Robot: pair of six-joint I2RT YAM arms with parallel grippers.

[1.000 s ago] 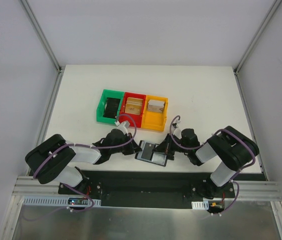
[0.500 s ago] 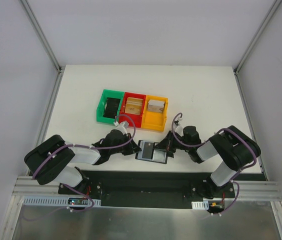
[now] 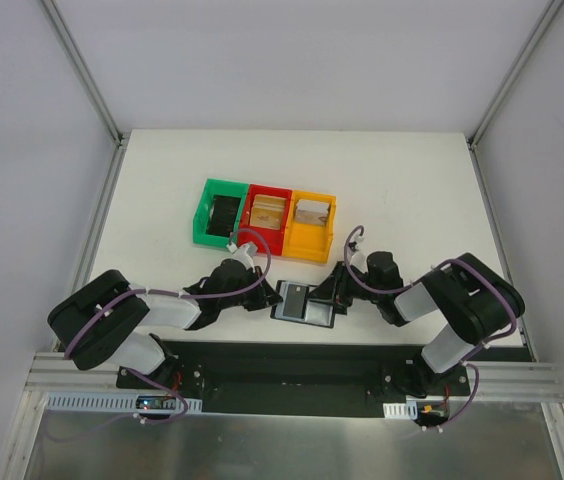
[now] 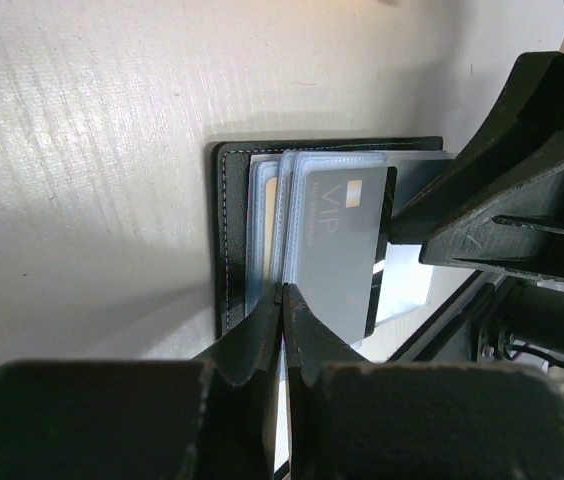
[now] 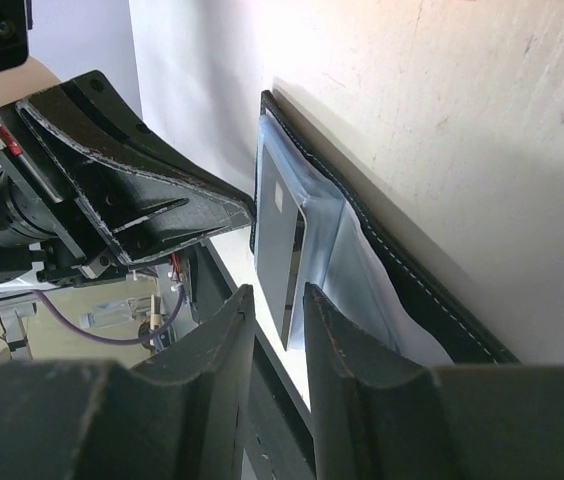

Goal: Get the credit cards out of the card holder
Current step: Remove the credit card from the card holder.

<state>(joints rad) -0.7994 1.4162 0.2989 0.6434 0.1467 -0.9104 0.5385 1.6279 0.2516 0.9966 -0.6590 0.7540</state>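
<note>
The black card holder (image 3: 305,301) lies open near the table's front edge, between the two grippers. In the left wrist view its black edge (image 4: 227,240) frames clear sleeves; a grey credit card (image 4: 337,245) marked VIP sticks partway out, and a tan card (image 4: 271,215) peeks from another sleeve. My left gripper (image 4: 284,290) is shut, its tips pinching a sleeve edge. The right gripper (image 5: 277,292) is open a little. The grey card's (image 5: 280,250) free end sits between its fingers with a gap on each side.
Green (image 3: 218,212), red (image 3: 266,216) and orange (image 3: 312,225) bins stand in a row behind the card holder. The red and orange bins each hold a tan card; the green one holds a black object. The table's front edge runs just below the wallet.
The right gripper's jaws have parted and let go of the grey card. The left gripper stays shut and the card holder has not moved.
</note>
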